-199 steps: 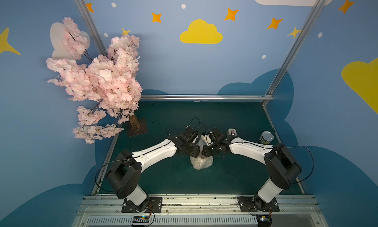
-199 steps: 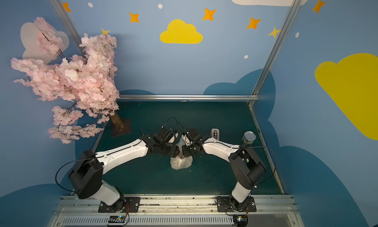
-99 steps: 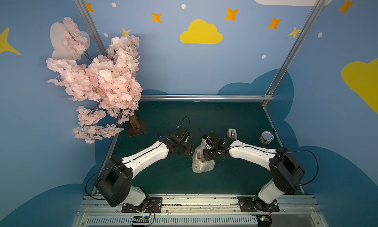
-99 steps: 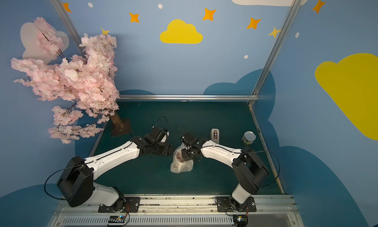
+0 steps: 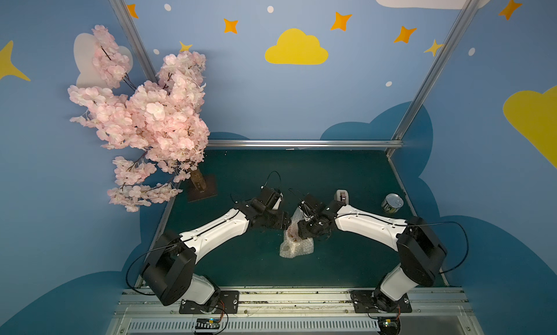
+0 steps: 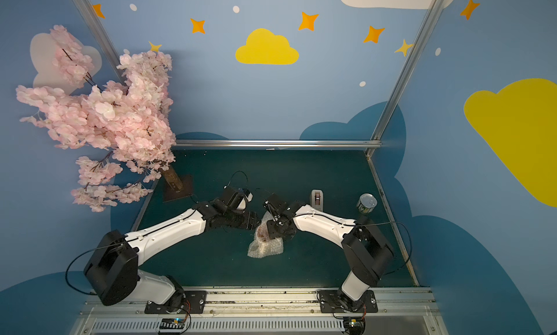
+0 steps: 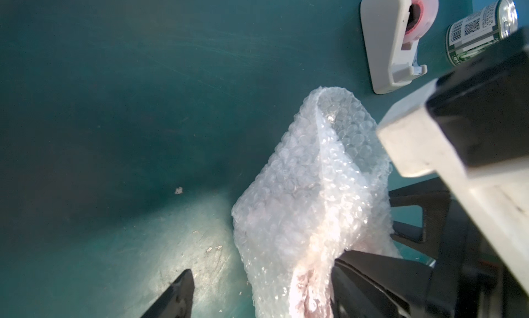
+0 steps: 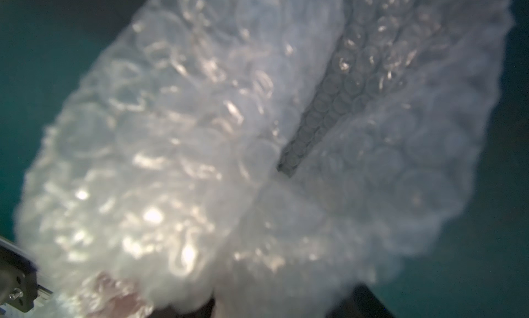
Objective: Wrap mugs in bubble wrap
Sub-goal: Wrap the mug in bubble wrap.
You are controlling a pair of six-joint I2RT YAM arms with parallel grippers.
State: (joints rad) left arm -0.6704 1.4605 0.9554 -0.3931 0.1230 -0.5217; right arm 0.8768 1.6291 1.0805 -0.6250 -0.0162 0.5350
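wrap: bubble wrap (image 5: 297, 249) stood bundled mid-counter (image 5: 346, 173), peak up between both hands, same spot as half a second before | mug (image 7: 305, 285): reddish blur inside wrap | left hand (image 5: 285, 226): had swung back against the bundle, fingers spread, released | right hand (image 5: 303, 231): at peak, grip cannot be told

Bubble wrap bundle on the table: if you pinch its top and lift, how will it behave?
The bubble wrap looks floppy: its upper flap is creased, so a pinch would probably just stretch it. The reddish mug showing through is likely heavy, and the untaped overlap suggests it could slip out.
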